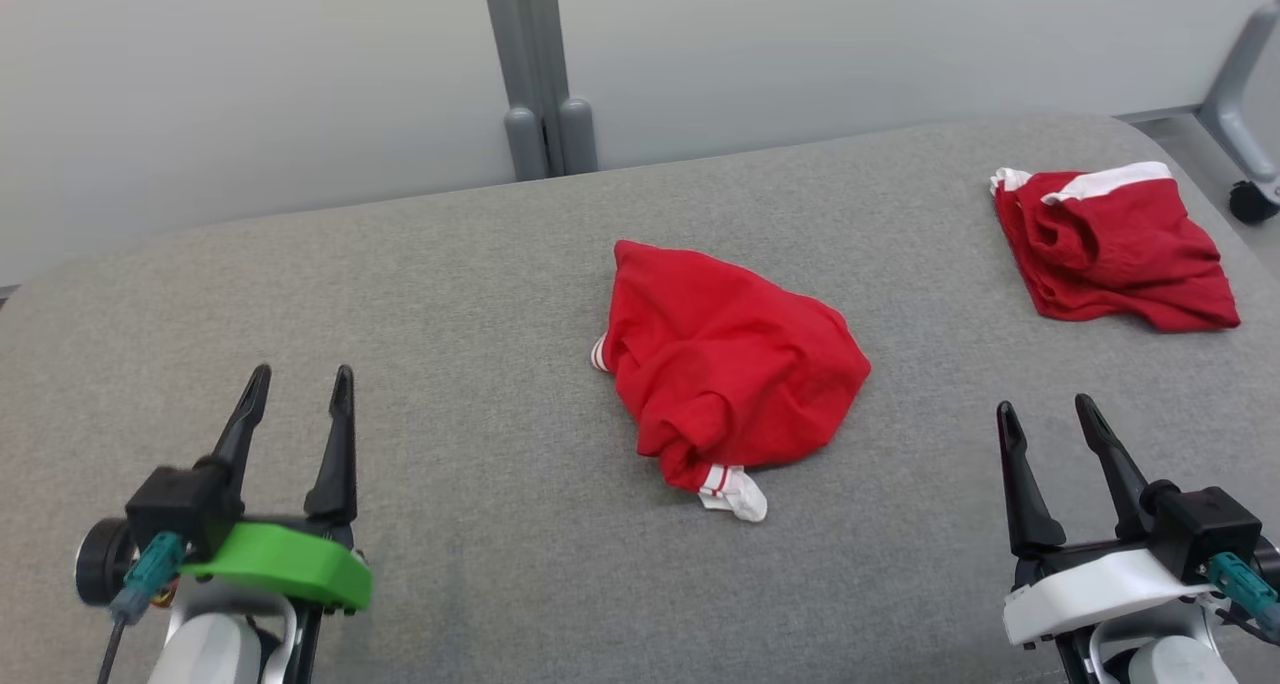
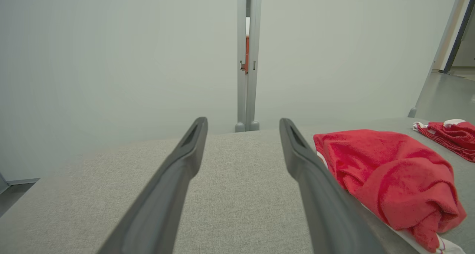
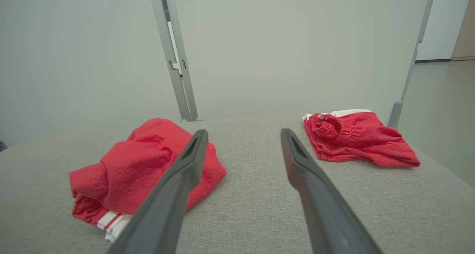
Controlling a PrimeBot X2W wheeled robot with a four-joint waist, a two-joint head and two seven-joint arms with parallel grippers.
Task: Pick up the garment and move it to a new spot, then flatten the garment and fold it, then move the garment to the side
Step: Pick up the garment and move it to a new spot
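Two grippers, both with fingers spread wide and holding nothing: left gripper [image 1: 303, 374] near left, right gripper [image 1: 1043, 404] near right, over the grey surface [image 1: 400, 264]. The garment [image 1: 725, 364], red with white trim, sits crumpled mid-surface between them, a bit farther out. Another red cloth [image 1: 1110, 244] lies far right, well apart.

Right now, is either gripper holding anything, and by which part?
Nothing is held. The left gripper and right gripper are both open and empty, apart from the crumpled red garment.
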